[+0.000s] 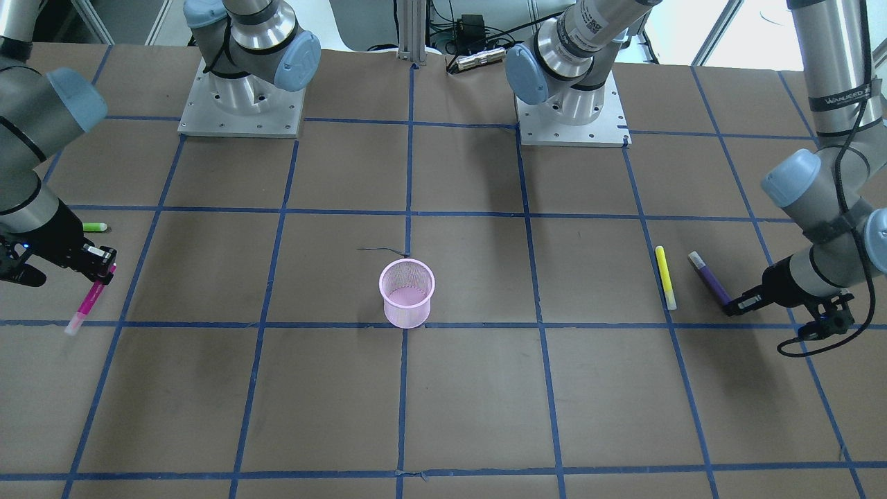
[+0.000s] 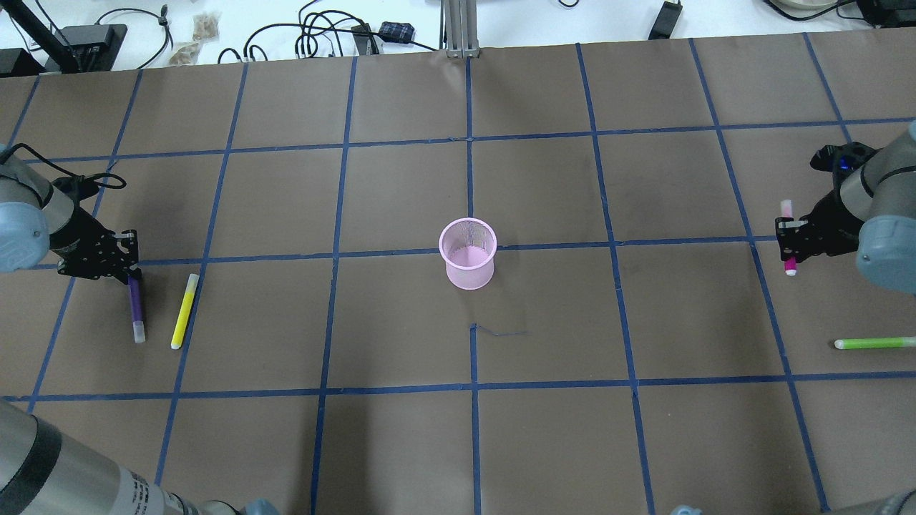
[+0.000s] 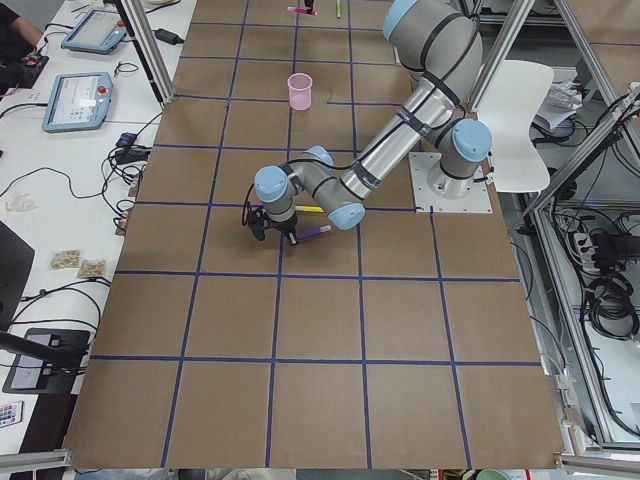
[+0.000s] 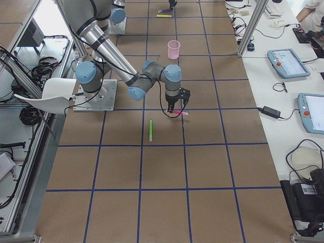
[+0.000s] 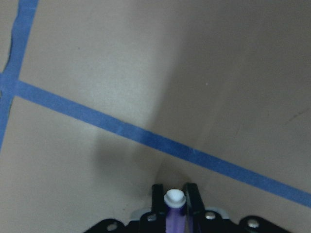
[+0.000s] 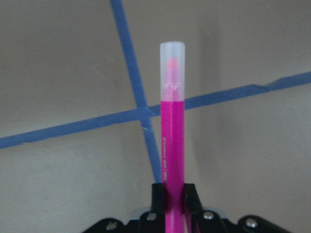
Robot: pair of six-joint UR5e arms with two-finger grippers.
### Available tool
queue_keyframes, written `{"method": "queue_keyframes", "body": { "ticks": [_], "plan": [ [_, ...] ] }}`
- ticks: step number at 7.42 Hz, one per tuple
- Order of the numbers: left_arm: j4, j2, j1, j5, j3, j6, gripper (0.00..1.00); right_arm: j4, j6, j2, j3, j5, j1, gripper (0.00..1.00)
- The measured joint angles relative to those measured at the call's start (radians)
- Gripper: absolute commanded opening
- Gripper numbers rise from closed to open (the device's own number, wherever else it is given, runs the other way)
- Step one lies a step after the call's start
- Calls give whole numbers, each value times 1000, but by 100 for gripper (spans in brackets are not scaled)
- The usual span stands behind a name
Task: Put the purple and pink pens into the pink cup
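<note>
I'm pinching the purple pen (image 2: 136,311) in my left gripper (image 2: 131,276) and the pink pen (image 6: 172,136) in my right gripper (image 6: 174,192), both well apart from the pink cup (image 2: 469,266) mid-table. Gripped off-centre, either could pivot, missing the rim.

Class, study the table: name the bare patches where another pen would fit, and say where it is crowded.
Bare: the squares between the pink cup and the yellow pen, those between the cup and the pink pen, and the far rows beyond the cup. Crowded: around the left gripper, purple pen beside yellow, and around the right gripper with the green pen.
</note>
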Motion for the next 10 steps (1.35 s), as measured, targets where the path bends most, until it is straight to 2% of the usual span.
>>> {"method": "queue_keyframes", "body": {
  "ticks": [1,3,5,7,10],
  "plan": [
    [-4,15,-2,4,9,1,0,65,56,-28,-23,45,60,2],
    [-29,50,-6,16,43,2,0,201,297,-70,-100,131,239,0],
    [-92,96,-12,23,95,2,0,272,629,-85,-156,301,418,0],
    [-153,147,-29,17,135,3,0,272,934,-83,-167,473,550,0],
    [-166,197,-112,19,149,-5,0,182,1325,-36,-164,698,646,0]
  ]
}}
